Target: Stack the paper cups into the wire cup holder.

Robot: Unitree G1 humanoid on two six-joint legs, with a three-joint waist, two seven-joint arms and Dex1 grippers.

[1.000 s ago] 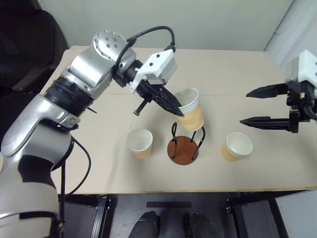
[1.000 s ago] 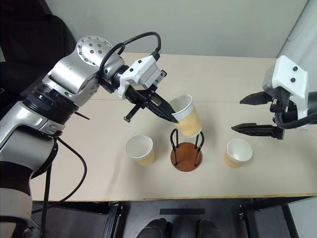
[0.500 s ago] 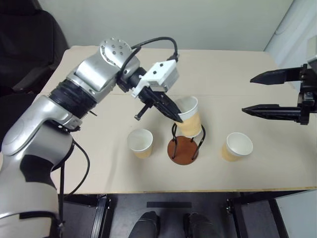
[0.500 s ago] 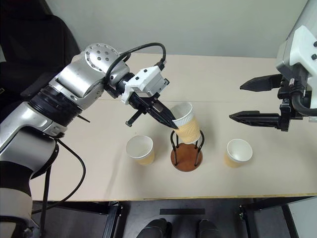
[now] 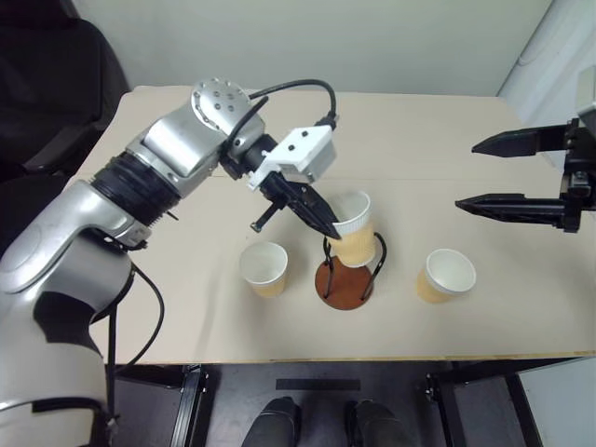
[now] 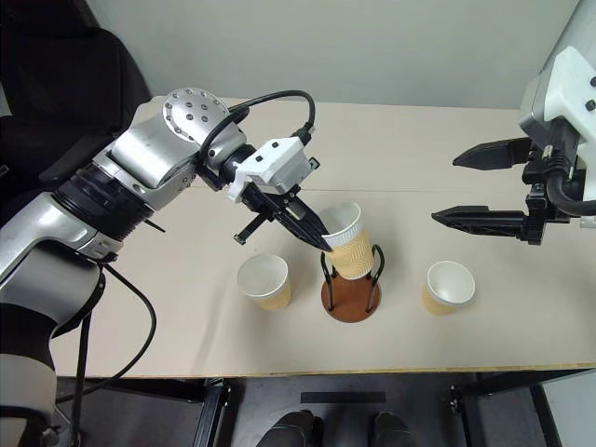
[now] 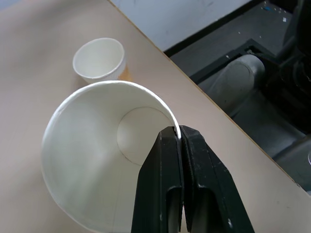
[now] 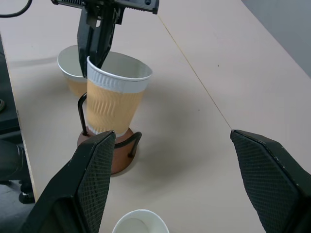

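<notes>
Left gripper [image 5: 328, 228] is pinched tight on the rim of a paper cup [image 5: 354, 227], arm reaching across and angled down, the cup tilted and partway between the wire loops of the wire cup holder [image 5: 345, 279]. Right gripper [image 5: 484, 174] hangs off to the right with fingers spread wide, nothing in them. Two more paper cups stand on the table [image 5: 438, 121], one [image 5: 264, 268] left of the holder, one [image 5: 445, 275] right.

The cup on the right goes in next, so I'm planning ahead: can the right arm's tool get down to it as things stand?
Probably yes. The right tool hangs open above the table, and the cup on the right stands upright alone, apart from the wire cup holder, with nothing between.
</notes>
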